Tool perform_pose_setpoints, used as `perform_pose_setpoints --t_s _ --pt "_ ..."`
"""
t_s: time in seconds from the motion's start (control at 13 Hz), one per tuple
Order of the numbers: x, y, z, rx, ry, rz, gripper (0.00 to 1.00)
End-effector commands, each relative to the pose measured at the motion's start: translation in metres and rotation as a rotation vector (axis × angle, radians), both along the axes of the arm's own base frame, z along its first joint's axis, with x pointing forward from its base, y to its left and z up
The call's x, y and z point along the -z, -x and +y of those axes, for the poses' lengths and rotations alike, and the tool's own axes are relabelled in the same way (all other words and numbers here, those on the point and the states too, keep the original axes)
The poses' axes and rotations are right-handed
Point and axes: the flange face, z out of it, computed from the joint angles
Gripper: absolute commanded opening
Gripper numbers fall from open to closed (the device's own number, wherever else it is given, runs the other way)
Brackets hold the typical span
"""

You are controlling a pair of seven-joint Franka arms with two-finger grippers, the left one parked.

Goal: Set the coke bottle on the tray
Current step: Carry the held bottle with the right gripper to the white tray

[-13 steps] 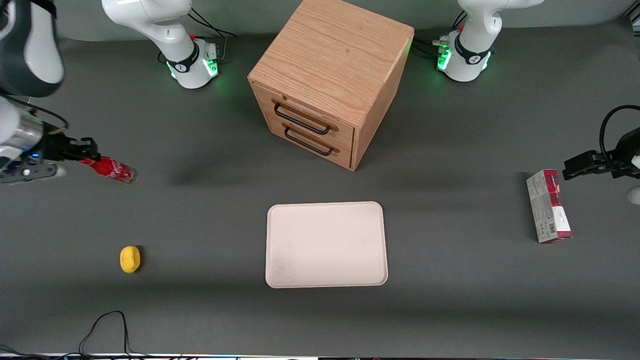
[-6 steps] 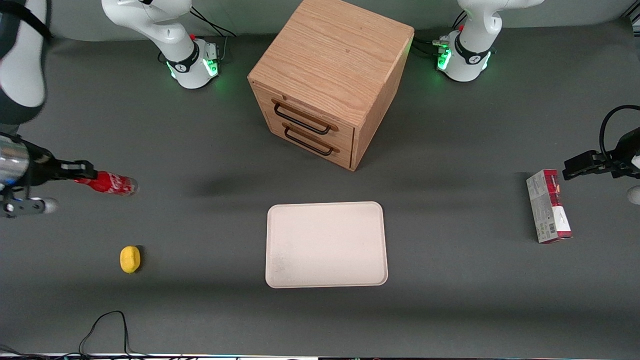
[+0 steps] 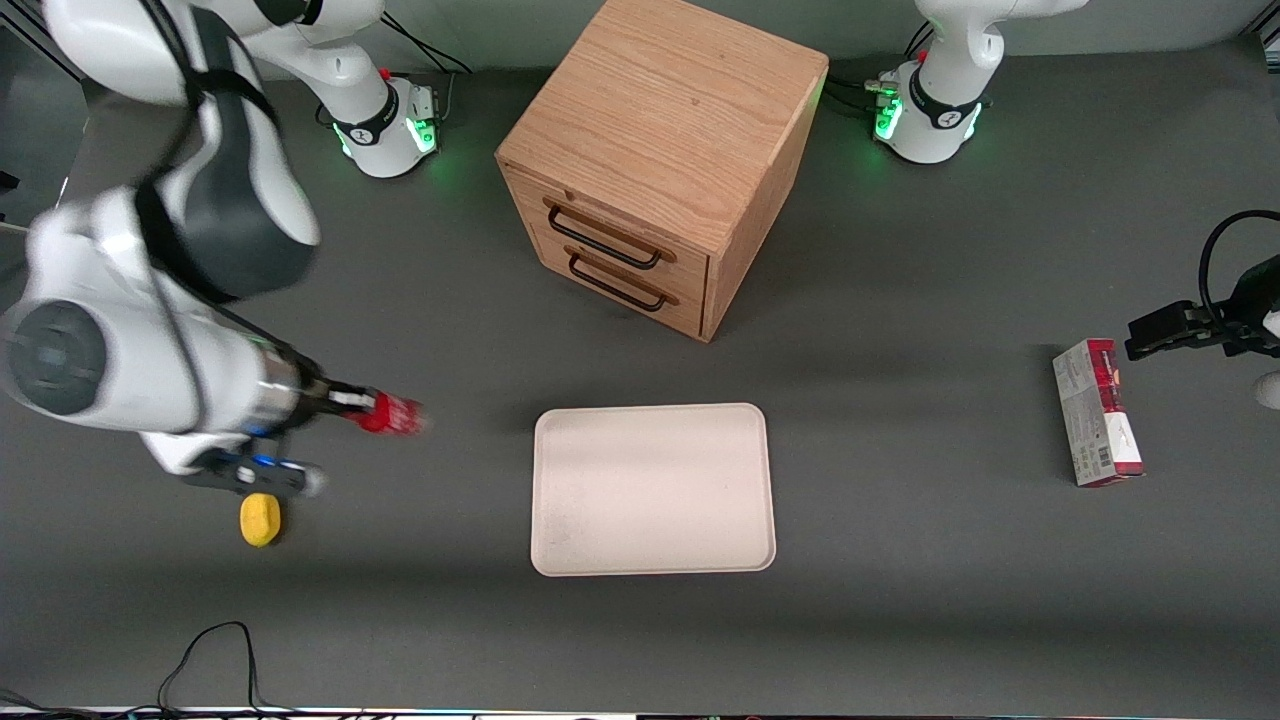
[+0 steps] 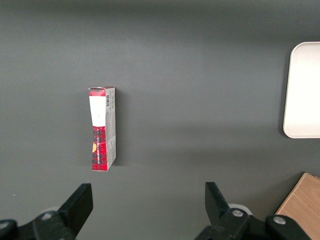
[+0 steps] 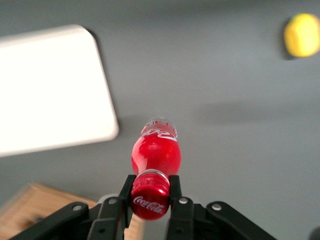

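The coke bottle (image 3: 393, 413) is a small red bottle with white lettering, held in the air by its red cap (image 5: 149, 199). My right gripper (image 3: 358, 404) is shut on that cap, with a black finger on either side of it (image 5: 150, 191). The bottle's body (image 5: 156, 150) points away from the wrist, over the bare grey table. The cream tray (image 3: 653, 488) lies flat on the table in front of the drawer cabinet, a short way from the bottle toward the parked arm's end. Two rounded corners of the tray (image 5: 75, 100) show in the right wrist view.
A wooden drawer cabinet (image 3: 660, 160) with two black handles stands farther from the front camera than the tray. A yellow lemon (image 3: 260, 519) lies just under the working arm's wrist, nearer the camera. A red-and-grey carton (image 3: 1096, 412) lies at the parked arm's end.
The working arm has swung in from the table's end toward the tray, carrying the bottle with it and a little nearer the front camera. The grip on the cap is unchanged.
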Motion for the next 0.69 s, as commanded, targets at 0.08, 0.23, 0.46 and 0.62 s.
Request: perform_pose_setpoints --t_s 0.08,0.23,0.46,0.62 --pt "0.038 -0.024 0.061 0.11 -0.052 -0.103 0.0" --pt "0.075 -0.035 0.086 0.12 -0.063 -0.166 0.0" --pt "0.12 -0.042 0.116 0.159 -0.025 -0.256 0.0" --pt "0.135 -0.044 0.123 0.155 -0.031 -0.272 0.0"
